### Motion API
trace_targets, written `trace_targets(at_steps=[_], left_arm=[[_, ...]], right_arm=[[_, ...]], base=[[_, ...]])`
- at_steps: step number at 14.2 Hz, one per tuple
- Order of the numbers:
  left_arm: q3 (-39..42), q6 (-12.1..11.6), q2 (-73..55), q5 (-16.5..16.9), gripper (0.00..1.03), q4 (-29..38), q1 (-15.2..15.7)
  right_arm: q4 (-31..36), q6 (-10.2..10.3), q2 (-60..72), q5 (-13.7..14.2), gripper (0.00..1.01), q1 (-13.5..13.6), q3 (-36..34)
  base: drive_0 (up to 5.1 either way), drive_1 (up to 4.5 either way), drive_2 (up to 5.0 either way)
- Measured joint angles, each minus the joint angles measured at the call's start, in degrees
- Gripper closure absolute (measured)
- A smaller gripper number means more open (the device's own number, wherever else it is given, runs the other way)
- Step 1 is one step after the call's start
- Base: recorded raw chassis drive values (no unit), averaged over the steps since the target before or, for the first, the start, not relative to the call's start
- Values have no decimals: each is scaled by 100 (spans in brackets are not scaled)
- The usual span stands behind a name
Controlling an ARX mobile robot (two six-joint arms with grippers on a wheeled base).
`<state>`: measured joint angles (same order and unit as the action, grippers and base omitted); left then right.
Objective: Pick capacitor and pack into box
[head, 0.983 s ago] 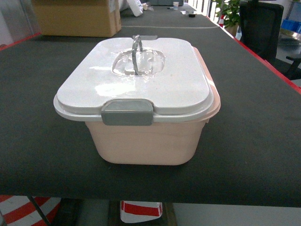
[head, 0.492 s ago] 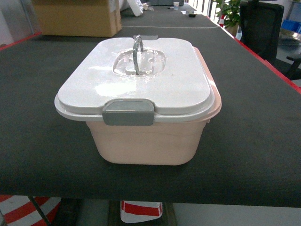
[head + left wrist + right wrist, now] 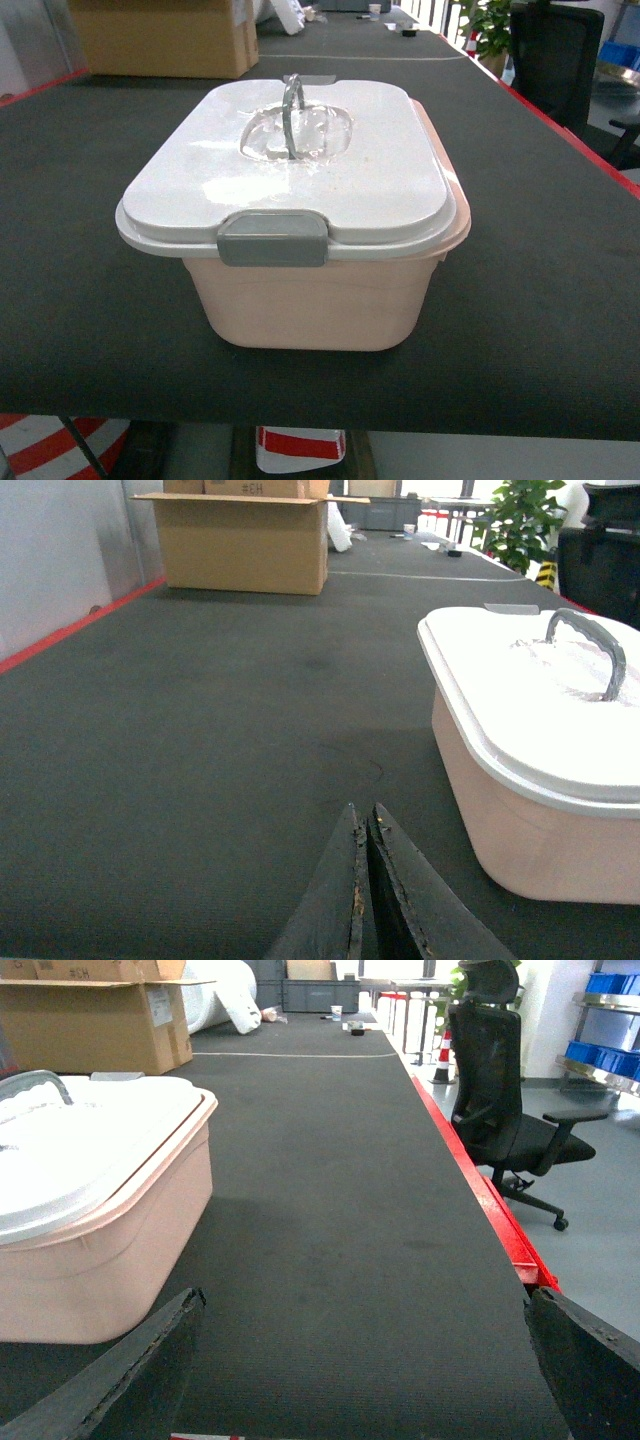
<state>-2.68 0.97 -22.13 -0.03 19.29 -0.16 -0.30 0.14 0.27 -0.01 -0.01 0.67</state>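
Black office chair (image 3: 505, 1090) beside table (image 3: 350, 1210)

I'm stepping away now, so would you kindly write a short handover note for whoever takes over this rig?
Left gripper: fingers shut together, holding nothing, low over the dark mat to the left of the box.
Right gripper: fingers spread wide open, empty, on the right of the box.
The box sits mid-table with its white lid on and the grey front latch down; the grey handle stands upright.
No capacitor shows in any view.
Done: nothing visible yet.
Left: open the latch and lid, find the capacitor, pick it up and pack it into the box.
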Motion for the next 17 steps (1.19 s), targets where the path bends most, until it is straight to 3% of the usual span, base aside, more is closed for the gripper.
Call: trace_targets(at_steps=[9, 10, 14, 16, 17], left_arm=[[192, 0, 1226, 2, 101, -938, 0], [188, 0, 1829, 17, 101, -1873, 0], [188, -4, 2151, 2, 101, -1963, 15], [188, -2, 2151, 2, 96, -1956, 15], [188, -4, 2151, 2, 85, -1956, 15]], right_arm=[[0, 0, 0, 0, 3, 0, 0], [0, 2, 0, 2, 3, 0, 0], [2, 2, 0, -2, 3, 0, 0], [0, 2, 0, 0, 3, 0, 0], [0, 2, 0, 0, 3, 0, 0]], base=[[0, 0, 0], [0, 0, 0], [0, 0, 0], [0, 0, 0], [0, 0, 0]])
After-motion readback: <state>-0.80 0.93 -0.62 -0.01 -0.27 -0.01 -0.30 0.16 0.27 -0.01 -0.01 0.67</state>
